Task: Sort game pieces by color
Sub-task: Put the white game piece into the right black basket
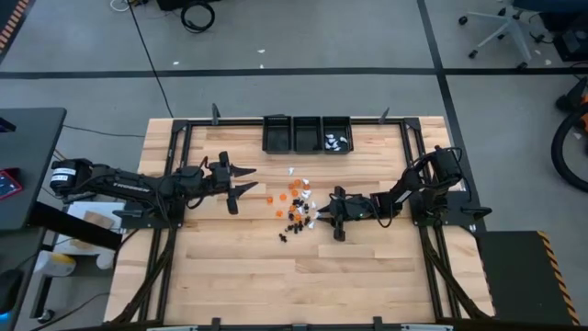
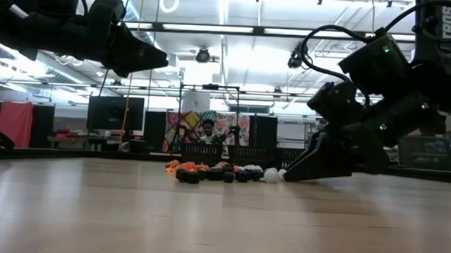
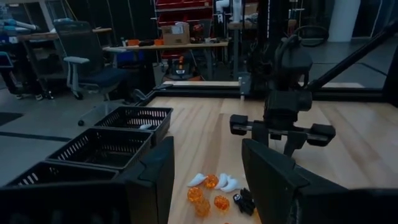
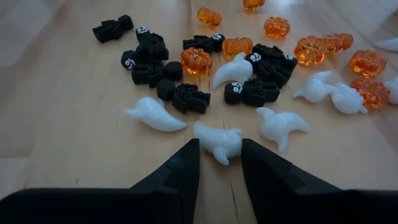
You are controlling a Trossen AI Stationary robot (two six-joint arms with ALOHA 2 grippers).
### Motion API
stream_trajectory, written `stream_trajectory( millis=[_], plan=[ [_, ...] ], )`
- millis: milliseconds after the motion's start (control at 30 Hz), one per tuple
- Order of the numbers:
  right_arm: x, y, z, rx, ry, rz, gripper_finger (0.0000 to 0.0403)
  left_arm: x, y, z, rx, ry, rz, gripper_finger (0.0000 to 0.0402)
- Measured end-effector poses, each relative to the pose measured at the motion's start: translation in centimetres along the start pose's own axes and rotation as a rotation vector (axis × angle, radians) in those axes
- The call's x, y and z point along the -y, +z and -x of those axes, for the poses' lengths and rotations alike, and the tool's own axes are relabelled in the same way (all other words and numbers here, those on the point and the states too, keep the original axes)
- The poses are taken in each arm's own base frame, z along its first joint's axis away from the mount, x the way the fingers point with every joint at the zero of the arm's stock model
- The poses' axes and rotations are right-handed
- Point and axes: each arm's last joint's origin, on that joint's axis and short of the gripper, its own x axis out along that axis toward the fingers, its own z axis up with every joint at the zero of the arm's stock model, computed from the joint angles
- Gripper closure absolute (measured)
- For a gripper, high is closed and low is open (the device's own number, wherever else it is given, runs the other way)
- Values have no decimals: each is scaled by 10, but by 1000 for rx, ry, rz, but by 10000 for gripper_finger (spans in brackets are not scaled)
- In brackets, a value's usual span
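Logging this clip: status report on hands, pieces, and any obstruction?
Right hand down at table, fingers around a white ghost piece. Left hand open, hovering aside. Mixed pile unsorted mid-table. Nothing blocking.

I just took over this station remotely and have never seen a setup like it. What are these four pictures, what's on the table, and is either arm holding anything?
You are seeing two dark robot arms at a wooden table, each ending in a two-finger gripper. One picture looks straight down, one looks level across the tabletop, and two come from cameras on the wrists.

In the middle lies a pile of tiny plastic game pieces: orange pumpkins, black skeleton figures and white ghosts. Three small black rectangular bins stand at the far edge; one already holds white pieces.

The right gripper is down on the table, its fingers either side of a white ghost piece, not clearly clamped. The left gripper is open, empty, above the table beside the pile.
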Motion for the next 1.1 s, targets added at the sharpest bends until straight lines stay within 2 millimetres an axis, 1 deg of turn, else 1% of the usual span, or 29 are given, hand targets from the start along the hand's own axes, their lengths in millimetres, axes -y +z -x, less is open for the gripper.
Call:
stream_trajectory(
  millis=[267,467,667,867,1100],
  plan=[
    [-2,1,0,7,8,128,279,0,1,0,14,0,24,234],
    [0,1,0,9,6,173,299,0,2,0,17,0,46,234],
    [0,1,0,9,10,153,326,0,2,0,16,0,60,234],
    [1,1,0,8,2,150,330,0,1,0,10,0,60,235],
    [8,2,-1,9,-34,132,339,0,0,0,-3,0,61,234]
  ],
)
